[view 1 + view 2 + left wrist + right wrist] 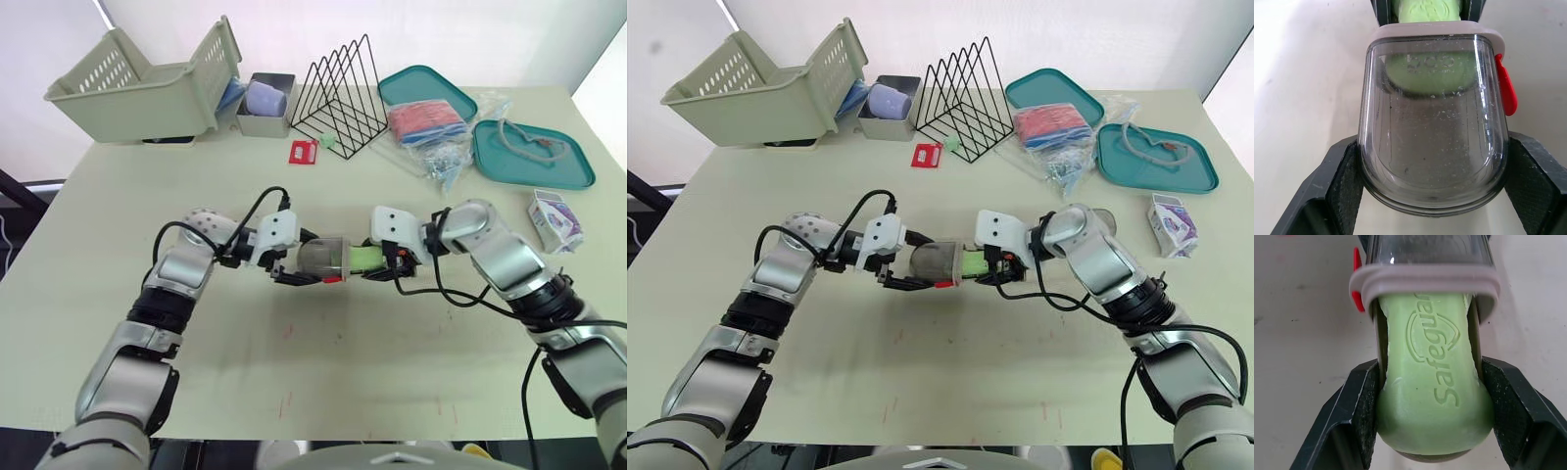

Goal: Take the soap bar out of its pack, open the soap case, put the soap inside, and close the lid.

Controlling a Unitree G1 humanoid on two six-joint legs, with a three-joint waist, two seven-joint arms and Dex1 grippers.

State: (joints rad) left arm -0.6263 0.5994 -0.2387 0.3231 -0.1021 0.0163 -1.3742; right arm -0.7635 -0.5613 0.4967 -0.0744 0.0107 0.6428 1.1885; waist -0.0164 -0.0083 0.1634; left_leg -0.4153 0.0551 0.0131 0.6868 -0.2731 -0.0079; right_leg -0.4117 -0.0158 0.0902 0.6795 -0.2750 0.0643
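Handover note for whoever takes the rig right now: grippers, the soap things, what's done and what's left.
Left gripper: shut on the clear plastic soap case with grey rim and red latch.
Right gripper: shut on the green soap bar, front end already inside the case's mouth.
White and purple carton, likely the pack, lies on the table at the robot's right.
Done: soap unpacked, case open. Left: push soap fully in, release, close lid.

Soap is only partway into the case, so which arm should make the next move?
Right. The right gripper is clamped on the green soap bar, whose front end sits inside the clear soap case; pushing it further looks simplest. The left gripper grips the case and should hold it steady.
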